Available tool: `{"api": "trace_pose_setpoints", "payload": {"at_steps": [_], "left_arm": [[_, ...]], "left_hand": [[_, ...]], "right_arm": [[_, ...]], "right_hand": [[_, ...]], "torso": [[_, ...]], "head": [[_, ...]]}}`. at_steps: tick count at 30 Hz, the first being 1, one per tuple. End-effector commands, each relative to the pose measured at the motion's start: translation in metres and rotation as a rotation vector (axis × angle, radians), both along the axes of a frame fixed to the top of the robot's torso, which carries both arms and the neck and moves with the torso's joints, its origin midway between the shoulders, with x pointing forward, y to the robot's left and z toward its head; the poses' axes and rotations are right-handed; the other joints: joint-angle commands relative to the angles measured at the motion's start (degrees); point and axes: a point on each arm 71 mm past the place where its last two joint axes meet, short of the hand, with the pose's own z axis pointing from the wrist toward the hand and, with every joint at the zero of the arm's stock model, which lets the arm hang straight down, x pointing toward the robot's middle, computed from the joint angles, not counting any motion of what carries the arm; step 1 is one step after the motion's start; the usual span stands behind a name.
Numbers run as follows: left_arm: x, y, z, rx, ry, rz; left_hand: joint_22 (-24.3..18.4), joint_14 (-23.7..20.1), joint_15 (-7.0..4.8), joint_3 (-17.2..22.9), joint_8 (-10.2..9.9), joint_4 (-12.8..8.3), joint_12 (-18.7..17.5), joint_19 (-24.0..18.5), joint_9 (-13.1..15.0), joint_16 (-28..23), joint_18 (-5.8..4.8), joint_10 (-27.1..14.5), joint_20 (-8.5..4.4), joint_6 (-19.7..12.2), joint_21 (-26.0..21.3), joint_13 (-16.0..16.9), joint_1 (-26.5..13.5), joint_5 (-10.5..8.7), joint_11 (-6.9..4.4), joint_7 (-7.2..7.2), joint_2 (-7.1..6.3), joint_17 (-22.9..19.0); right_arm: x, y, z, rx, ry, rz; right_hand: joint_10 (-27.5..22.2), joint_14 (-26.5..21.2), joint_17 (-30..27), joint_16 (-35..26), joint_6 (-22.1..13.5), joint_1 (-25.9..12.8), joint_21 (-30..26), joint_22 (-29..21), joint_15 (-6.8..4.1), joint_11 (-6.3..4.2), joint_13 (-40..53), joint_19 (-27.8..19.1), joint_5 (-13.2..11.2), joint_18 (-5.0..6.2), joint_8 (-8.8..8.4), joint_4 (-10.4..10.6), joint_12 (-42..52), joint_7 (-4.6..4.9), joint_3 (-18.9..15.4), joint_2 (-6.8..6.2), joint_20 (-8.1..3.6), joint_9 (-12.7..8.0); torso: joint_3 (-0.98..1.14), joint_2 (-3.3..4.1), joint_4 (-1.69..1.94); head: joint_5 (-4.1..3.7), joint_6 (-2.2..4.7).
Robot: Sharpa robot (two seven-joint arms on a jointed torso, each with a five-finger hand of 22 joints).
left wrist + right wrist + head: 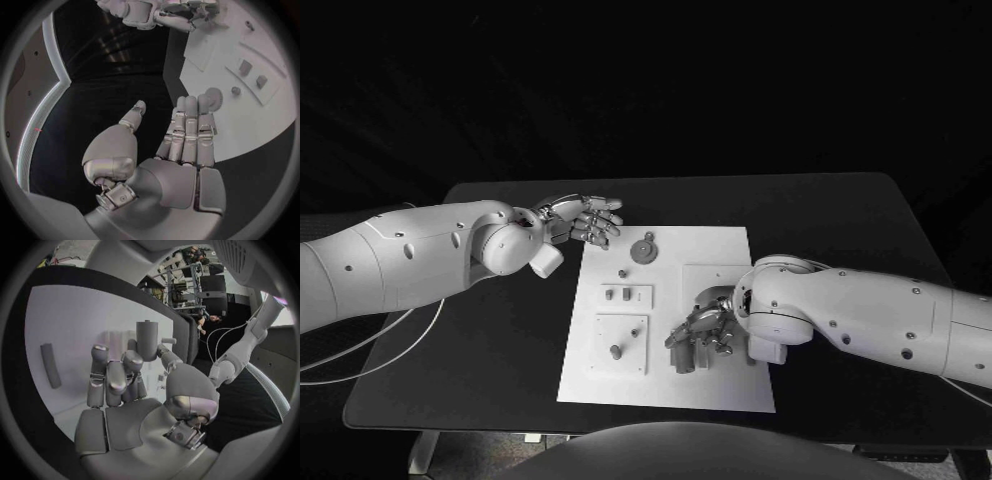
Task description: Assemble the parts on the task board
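Observation:
The white task board (pixel 733 250) lies in the middle of the black table. A grey round part (pixel 643 250) sits near its far end, two small parts (pixel 619 294) stand side by side mid-left, and a small peg (pixel 616 351) stands in the near-left panel. My left hand (pixel 589 218) hovers at the board's far left corner, fingers straight, thumb apart, nothing in it (pixel 181 145). My right hand (pixel 700 335) is well above the board's near right, fingers curled in. It pinches a grey cylindrical peg (pixel 147 339) between thumb and fingers.
A grey bar (pixel 50 365) lies flat on the board beyond my right hand. The round part (pixel 214 95) lies just past my left fingertips. Bare black table (pixel 488 350) surrounds the board, with the edge close at the front but far off at the sides.

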Motion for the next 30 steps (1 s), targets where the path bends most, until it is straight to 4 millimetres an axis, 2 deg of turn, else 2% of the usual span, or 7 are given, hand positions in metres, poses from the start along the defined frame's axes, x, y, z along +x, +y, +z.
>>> {"api": "trace_pose_setpoints", "payload": {"at_steps": [1, 10, 30], "left_arm": [[-0.0008, -0.0033, 0.001, 0.019, -0.013, -0.036], [-0.0011, -0.0016, 0.0009, 0.022, -0.01, -0.033], [-0.0016, 0.0014, 0.0004, 0.029, -0.004, -0.03]], "left_hand": [[-0.08, 0.21, 0.11, -0.33, -0.21, -0.11, -0.04, 0.42, -0.09, -0.19, 1.19, -0.26, 0.1, -0.31, -0.38, -0.09, -0.46, 0.11, 0.2, 0.09, -0.17, -0.06], [-0.09, 0.19, 0.12, -0.33, -0.21, -0.11, -0.04, 0.42, -0.1, -0.19, 1.19, -0.26, 0.11, -0.32, -0.4, -0.1, -0.49, 0.11, 0.2, 0.09, -0.22, -0.06], [-0.09, 0.18, 0.13, -0.32, -0.2, -0.12, -0.02, 0.43, -0.1, -0.19, 1.2, -0.25, 0.11, -0.32, -0.43, -0.13, -0.54, 0.11, 0.2, 0.09, -0.34, -0.06]], "right_arm": [[0.0045, -0.0053, -0.0051, -0.047, -0.051, 0.01], [0.0099, -0.009, -0.0063, -0.073, -0.087, 0.01], [0.0081, -0.0133, -0.0057, -0.069, -0.085, 0.0]], "right_hand": [[-0.56, -0.6, -0.29, -0.36, -0.58, -1.06, -0.45, 0.95, 0.07, -0.04, -0.07, -0.4, 0.17, 1.31, -0.54, -7.08, -0.32, -0.05, 8.53, -0.7, 0.13, -0.1], [-0.9, -1.04, -0.98, -0.69, -0.8, -2.16, -0.68, 0.94, 0.19, 0.08, -0.21, -0.47, 0.15, 1.31, -0.79, -5.09, -0.3, 0.08, 9.15, -1.88, 0.22, -0.05], [-0.9, -0.85, -0.67, -0.66, -0.64, -2.11, -0.67, 0.98, 0.14, 0.0, -0.27, -0.37, 0.15, 1.31, -0.73, -4.49, -0.16, 0.0, 9.61, -1.58, 0.12, 0.09]], "torso": [[-0.02, 0.03, 0.02], [-0.03, 0.02, -0.03], [0.02, 0.0, -0.05]], "head": [[0.08, 0.01], [0.27, -0.12], [0.35, -0.11]]}}
